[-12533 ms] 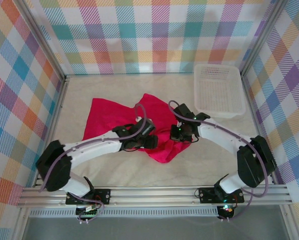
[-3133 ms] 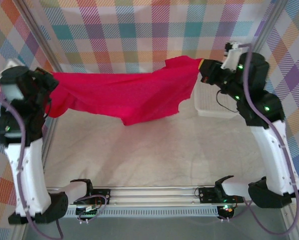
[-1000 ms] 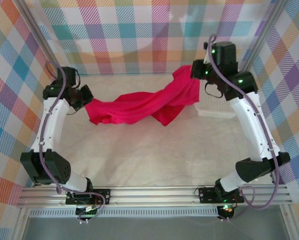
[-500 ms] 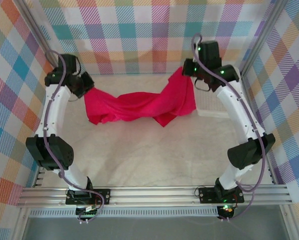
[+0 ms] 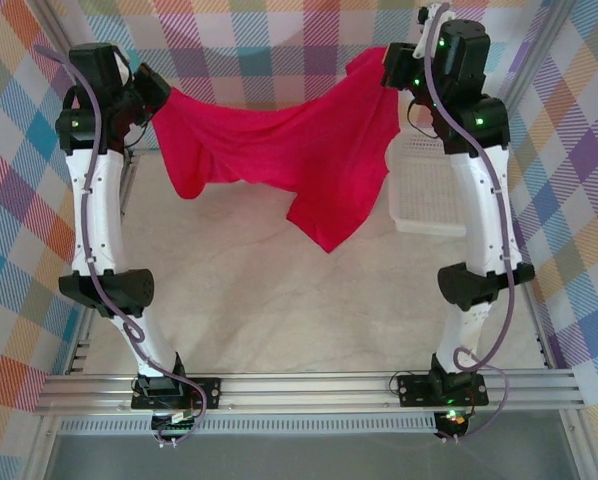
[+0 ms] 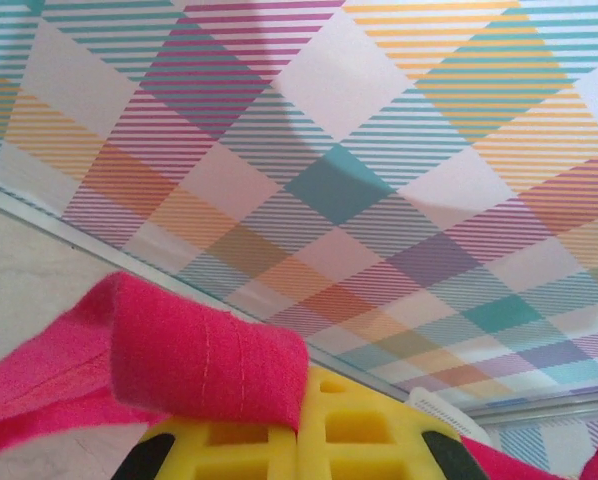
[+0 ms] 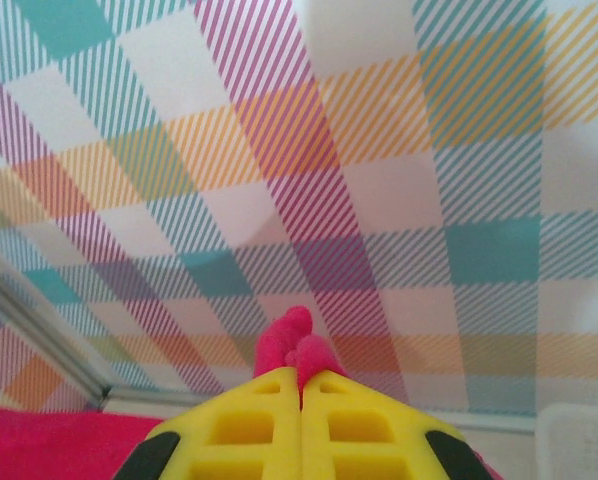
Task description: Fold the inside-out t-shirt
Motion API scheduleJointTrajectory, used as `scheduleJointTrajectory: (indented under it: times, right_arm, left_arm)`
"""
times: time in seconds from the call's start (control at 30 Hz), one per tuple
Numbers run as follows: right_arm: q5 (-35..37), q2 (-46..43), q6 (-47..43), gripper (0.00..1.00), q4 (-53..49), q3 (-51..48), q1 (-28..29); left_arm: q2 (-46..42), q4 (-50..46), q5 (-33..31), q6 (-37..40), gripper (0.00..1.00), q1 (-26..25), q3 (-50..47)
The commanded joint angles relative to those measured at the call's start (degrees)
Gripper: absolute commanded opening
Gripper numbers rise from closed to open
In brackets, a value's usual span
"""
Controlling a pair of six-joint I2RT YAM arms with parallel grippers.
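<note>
Crimson inside-out t-shirt (image 5: 279, 150) hangs across the upper frame, slung between left gripper (image 5: 153, 96) and right gripper (image 5: 389, 70), both pinching its edges tight. Looks light, limp, floppy; best held by corners.

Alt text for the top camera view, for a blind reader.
A crimson t-shirt hangs spread in the air between the left gripper and right gripper, each shut on an edge. A white basket sits on the table.

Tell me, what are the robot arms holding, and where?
The red t-shirt, hanging in the air between them. The left jaws are shut on one end, the right jaws on the other; which part of the shirt cannot be told.
</note>
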Motion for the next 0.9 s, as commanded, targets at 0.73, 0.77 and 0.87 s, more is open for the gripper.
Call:
scheduleJointTrajectory:
  times: [0.73,0.77,0.87]
  right_arm:
    - [0.6,-22.3,-3.2,0.0,2.7,-16.2,-0.3]
    - [1.0,-20.0,-3.4,0.0,2.5,-16.2,-0.3]
    - [1.3,-13.7,-3.8,0.0,2.7,-17.4,-0.3]
  left_arm:
    - [-28.7,-0.8,-9.9,9.8,0.0,1.3,-15.6]
    - [-28.2,0.7,-9.2,9.7,0.0,1.3,-19.2]
    - [-25.0,6.1,-6.7,9.1,0.0,1.4,-30.6]
